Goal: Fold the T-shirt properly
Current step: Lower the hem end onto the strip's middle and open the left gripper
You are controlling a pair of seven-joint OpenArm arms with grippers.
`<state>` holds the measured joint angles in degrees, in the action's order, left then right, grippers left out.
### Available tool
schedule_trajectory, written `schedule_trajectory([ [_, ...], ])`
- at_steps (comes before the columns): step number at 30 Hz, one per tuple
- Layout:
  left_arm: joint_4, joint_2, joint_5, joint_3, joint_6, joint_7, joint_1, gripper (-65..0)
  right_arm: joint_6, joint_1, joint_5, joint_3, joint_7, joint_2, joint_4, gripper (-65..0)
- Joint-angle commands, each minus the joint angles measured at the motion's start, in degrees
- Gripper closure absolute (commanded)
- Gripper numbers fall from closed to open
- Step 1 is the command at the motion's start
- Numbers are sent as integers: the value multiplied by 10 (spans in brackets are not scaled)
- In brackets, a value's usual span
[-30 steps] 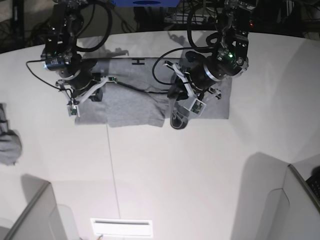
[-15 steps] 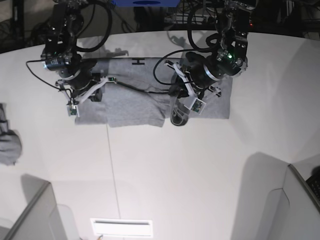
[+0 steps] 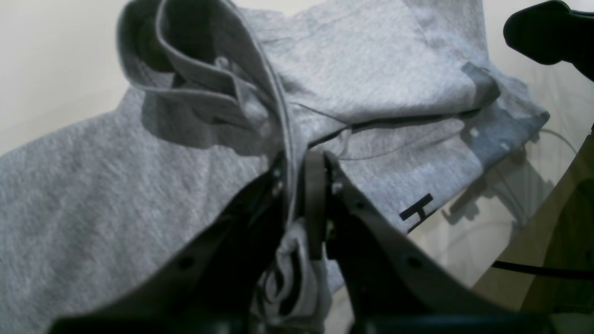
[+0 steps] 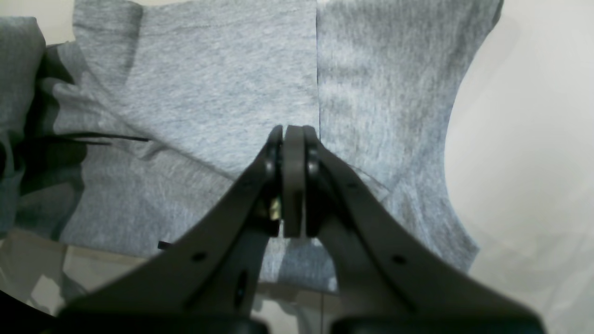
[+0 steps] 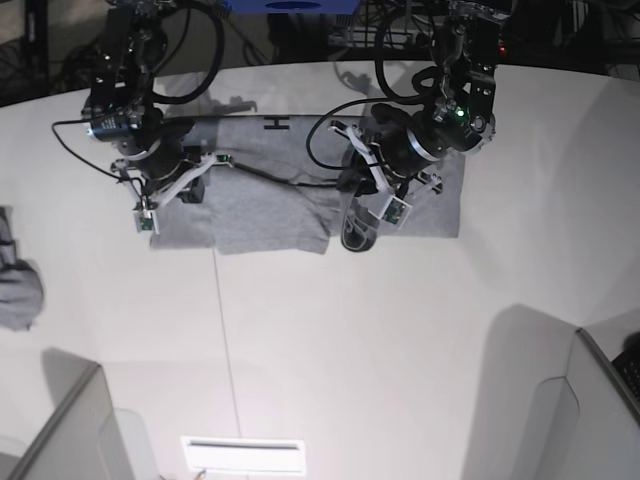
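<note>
The heather-grey T-shirt (image 5: 260, 210) lies partly folded at the back of the white table, with a black letter H (image 5: 275, 123) showing at its far edge. My left gripper (image 5: 355, 228) is at the shirt's front edge near its middle. In the left wrist view this gripper (image 3: 297, 185) is shut on a raised fold of the T-shirt (image 3: 371, 60), and cloth hangs between the fingers. My right gripper (image 5: 193, 186) is over the shirt's left part. In the right wrist view it (image 4: 290, 139) is shut, with its tips above the flat T-shirt (image 4: 209, 83) beside a folded edge.
A small grey cloth lump (image 5: 18, 285) lies at the table's left edge. A dark fold gap runs across the shirt between the arms. Grey box corners stand at the front left (image 5: 70, 430) and front right (image 5: 600, 420). A white slotted plate (image 5: 243, 455) lies at the front.
My left gripper has barely moved, with the fold of cloth in it. The right arm has not moved.
</note>
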<state>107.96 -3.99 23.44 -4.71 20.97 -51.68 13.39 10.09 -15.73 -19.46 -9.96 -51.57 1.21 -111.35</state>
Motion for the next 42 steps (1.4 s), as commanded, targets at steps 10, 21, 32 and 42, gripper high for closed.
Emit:
schedule_trajectory([
  [10,8,1,11,-2,2,12,-1,0,2,6,-6,-1,13,1,-10,0],
  [21,8,1,10,-21,2,12,-2,0,2,6,-6,-1,11,1,-10,0],
  [32,8,2,10,-29,2,12,-1,0,2,6,-6,0,10,1,-10,0],
  [42,8,2,10,-29,2,12,-1,0,2,6,-6,0,10,1,-10,0],
])
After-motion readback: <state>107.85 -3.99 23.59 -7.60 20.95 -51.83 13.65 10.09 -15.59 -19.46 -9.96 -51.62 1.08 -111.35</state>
